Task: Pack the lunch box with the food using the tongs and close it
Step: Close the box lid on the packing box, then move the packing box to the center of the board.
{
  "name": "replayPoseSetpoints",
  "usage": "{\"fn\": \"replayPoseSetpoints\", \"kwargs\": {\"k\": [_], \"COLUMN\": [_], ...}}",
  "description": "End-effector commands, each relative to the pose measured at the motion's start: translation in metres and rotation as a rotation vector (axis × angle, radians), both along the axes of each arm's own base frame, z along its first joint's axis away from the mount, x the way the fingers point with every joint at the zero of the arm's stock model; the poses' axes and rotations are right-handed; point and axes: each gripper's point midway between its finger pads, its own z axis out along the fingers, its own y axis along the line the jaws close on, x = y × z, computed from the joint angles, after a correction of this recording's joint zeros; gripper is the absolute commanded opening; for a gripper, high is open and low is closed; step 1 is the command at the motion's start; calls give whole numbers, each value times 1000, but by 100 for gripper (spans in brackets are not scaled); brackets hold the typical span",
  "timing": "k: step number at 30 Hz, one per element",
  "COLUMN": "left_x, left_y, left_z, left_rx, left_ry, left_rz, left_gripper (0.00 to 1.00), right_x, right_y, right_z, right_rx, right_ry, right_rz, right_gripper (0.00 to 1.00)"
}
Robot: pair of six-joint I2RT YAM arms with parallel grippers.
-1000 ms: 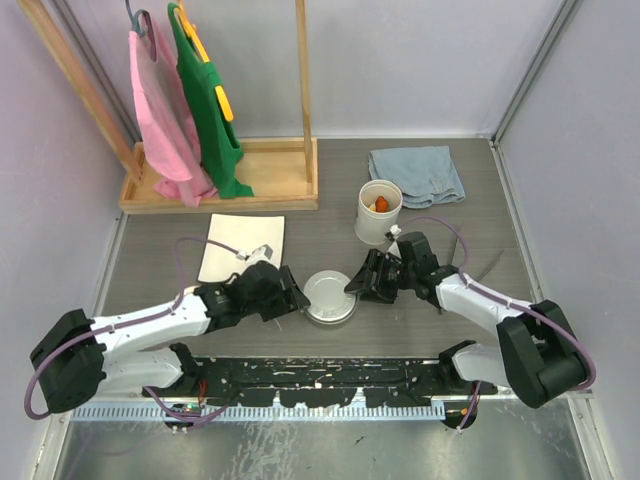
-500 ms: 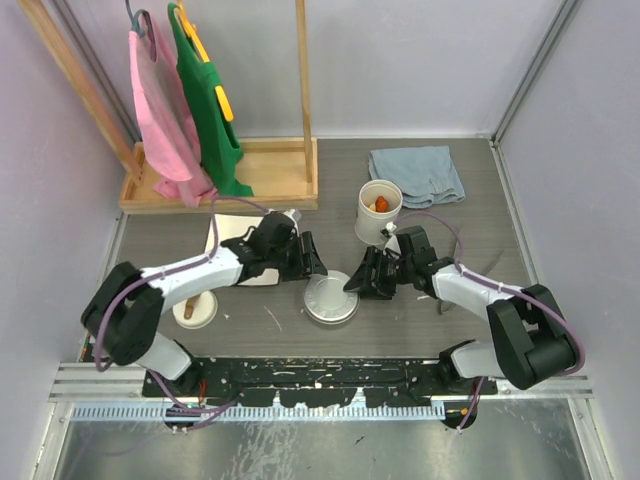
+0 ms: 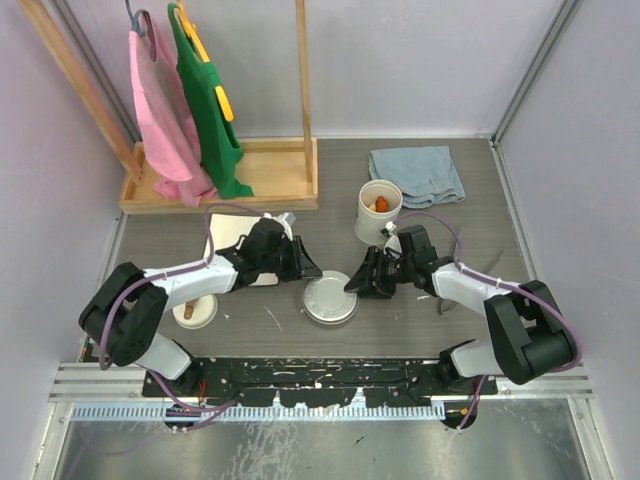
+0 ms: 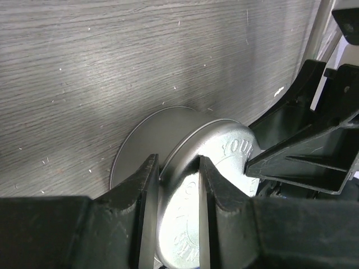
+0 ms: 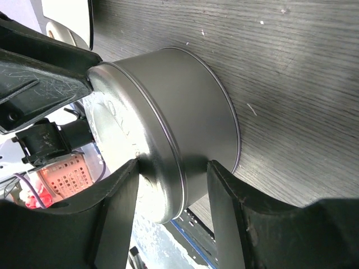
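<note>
The steel tin (image 3: pixel 330 298) of the lunch box stands on the table with its flat lid (image 4: pixel 230 148) on. My left gripper (image 3: pixel 305 266) comes in from the back left. In the left wrist view it (image 4: pixel 177 163) is shut on the lid's rim. My right gripper (image 3: pixel 357 284) is at the tin's right side. Its jaws (image 5: pixel 173 168) are closed across the tin's wall (image 5: pixel 185 95) and lid top (image 5: pixel 112 112). The white tub (image 3: pixel 378 212) stands behind with orange food (image 3: pixel 380 204) inside. The tongs (image 3: pixel 495 263) lie partly under my right arm.
The white lid with brown handle (image 3: pixel 193 310) rests at the near left. A white square plate (image 3: pixel 238 246) lies behind my left arm. A blue cloth (image 3: pixel 416 175) is at the back right, and a wooden rack (image 3: pixel 225 185) with hanging clothes at the back left.
My left arm swung from the near left up to the tin's back-left side, and its jaws narrowed onto the lid's rim. The right gripper stayed at the tin and narrowed.
</note>
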Motion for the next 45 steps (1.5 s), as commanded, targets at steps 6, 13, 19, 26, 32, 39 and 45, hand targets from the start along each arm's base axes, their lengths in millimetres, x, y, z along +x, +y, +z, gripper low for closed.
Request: {"fn": "replayPoseSetpoints", "kwargs": {"k": [6,13,19,26,32,39,45], "left_x": [-58,-28,-13,-12,-18,-35,-47], "left_y": [47,53,50,97,171,239,285], "left_z": [-45,14,69,79,59,45,44], "left_rx": [241,246,137,176,215,266,321], "left_ry": [182,39,-62,-64,20,81,98], "left_rz": [47,120,147,254,517,766,961], "left_gripper": [29,53,72,84,94,98,98], "right_x": [40,102,175,267,320,331,300], "right_y": [-37,-107,-165,-167,-140,-99,-67], "right_z": [38,143,194,196,169,121,97], "right_rx": [-273,-559,-586,-511,-381,-238,-193], "right_ry": [-230,-503,-517,-455,-365,-256,-203], "right_rz": [-79,-314,-504,-519,-404,-246,-111], "right_gripper": [67,75,80,80,76,74,74]}}
